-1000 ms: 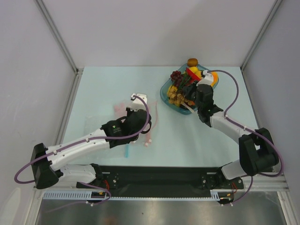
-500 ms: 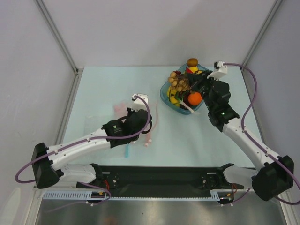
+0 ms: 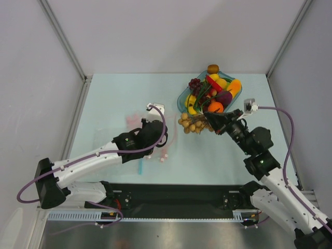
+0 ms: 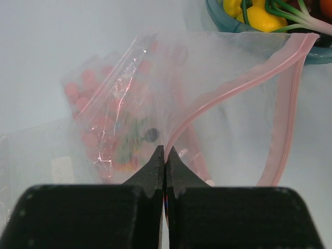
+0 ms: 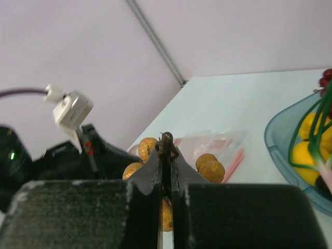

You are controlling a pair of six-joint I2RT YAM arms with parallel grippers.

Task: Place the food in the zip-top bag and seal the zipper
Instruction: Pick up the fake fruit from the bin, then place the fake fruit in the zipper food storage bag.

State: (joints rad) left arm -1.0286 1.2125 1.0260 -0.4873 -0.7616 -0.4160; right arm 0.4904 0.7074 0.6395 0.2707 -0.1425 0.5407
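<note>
Right hand [image 5: 166, 155] is pinched tight on the dark stem of the tan grape bunch [image 5: 210, 168]. Its two fingers are pressed together with only the stem between them, and the round grapes hang on both sides of the fingertips and under them. From above, the bunch [image 3: 191, 123] sits just past the tips of this hand [image 3: 207, 121], over the pale worktop [image 3: 114, 93].

On the far side of the hand, close by but not touching the bunch, is the teal-blue tray [image 3: 180, 104]. The rest of the food is heaped in it: an orange [image 3: 215, 107], a purple piece [image 3: 224, 97], a lemon [image 3: 221, 83], a green stalk [image 3: 204, 94] and a dark red grape cluster [image 3: 195, 83]. A brown fruit [image 3: 212, 68] lies on the tray's far rim.

Ahead of those fingertips, across a bare strip of worktop, lies the clear zip-top bag [image 3: 136, 122]. Left hand [image 4: 165, 155] is closed on it, fingers meeting on the near lip of the mouth at the pale-pink zipper [image 4: 233, 88]. That lip is lifted. The strip curves up and away from the hand, then back down on the right, so the mouth stands open toward the tray [image 4: 218, 13]. A pink printed pattern shows through the crinkled plastic left of the fingers. A short light-blue strip [image 3: 140, 167] lies on the worktop beside the left forearm.
</note>
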